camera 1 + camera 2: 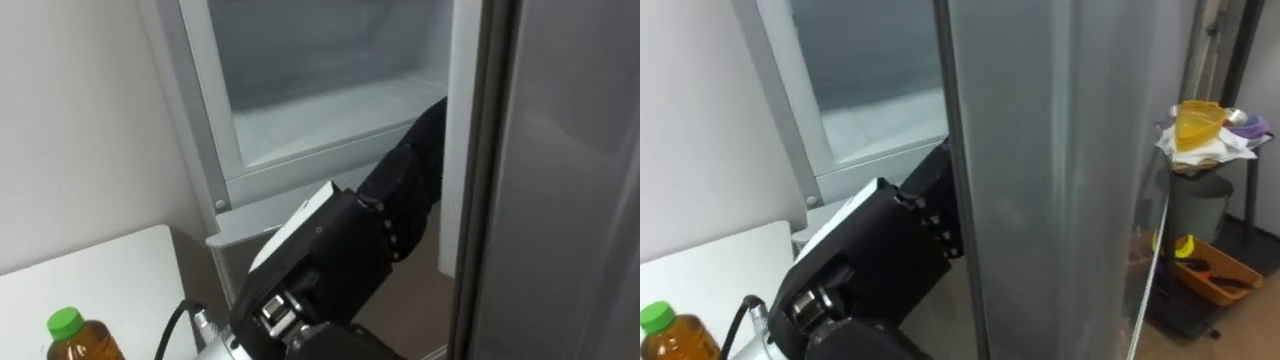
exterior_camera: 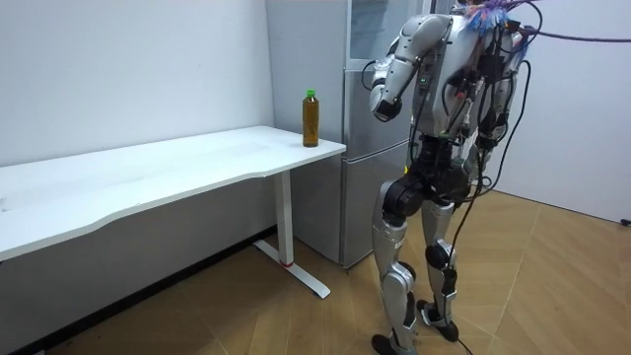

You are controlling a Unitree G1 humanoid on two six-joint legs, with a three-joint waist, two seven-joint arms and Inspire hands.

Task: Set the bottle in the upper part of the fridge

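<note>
The bottle (image 1: 75, 340), amber with a green cap, stands upright on the corner of the white table (image 1: 110, 270) at my lower left, and it shows in the room view too (image 2: 311, 118). The upper fridge compartment (image 1: 330, 110) stands open and shows a bare pale shelf. Its grey door (image 1: 560, 180) hangs open on my right. My left arm reaches up from the lower left to the door's edge. The left hand (image 1: 428, 135) is at that edge, its fingers hidden behind the door. I stand facing the fridge, next to the table's end.
A white wall (image 1: 70, 120) runs behind the table on my left. Past the door on the right stand a small rack with a yellow thing (image 1: 1200, 120) on top and an orange bin (image 1: 1210, 270) on the wooden floor.
</note>
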